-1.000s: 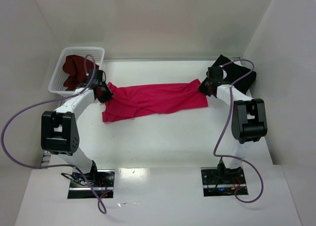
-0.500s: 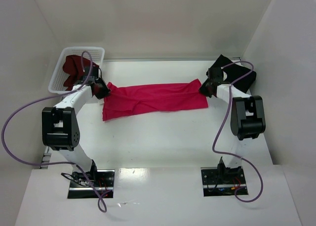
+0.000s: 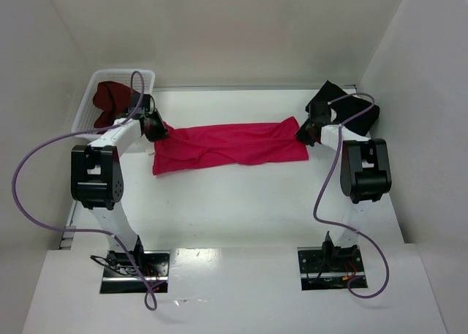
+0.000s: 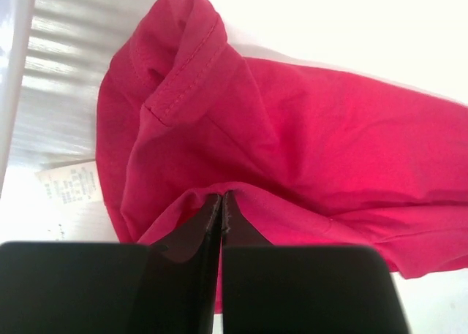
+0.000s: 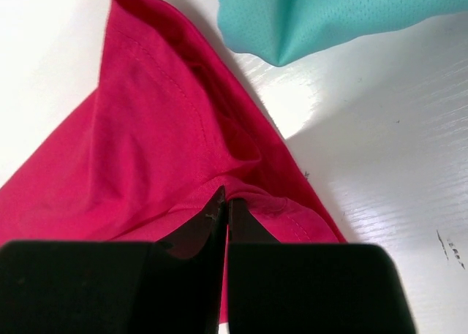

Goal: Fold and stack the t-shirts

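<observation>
The crimson-pink t-shirt (image 3: 230, 146) lies stretched across the far middle of the table. My left gripper (image 3: 156, 128) is shut on its left end, pinching a fold of the cloth (image 4: 292, 144) between the fingertips. My right gripper (image 3: 303, 131) is shut on its right end (image 5: 161, 151). A dark maroon t-shirt (image 3: 110, 100) lies in the white basket (image 3: 89, 112) at the far left. A black t-shirt (image 3: 351, 109) lies at the far right behind my right gripper. A corner of the teal t-shirt (image 5: 329, 16) shows in the right wrist view, just beyond the pink cloth.
The basket's wall (image 4: 51, 71) stands close to my left gripper, with a paper label (image 4: 67, 183) on the table beside it. White walls close in the table on three sides. Purple cables loop off both arms.
Both arms have come down a little, keeping the shirt's ends with them. The left gripper shifted a little toward the basket. The shirt stays stretched between them.
</observation>
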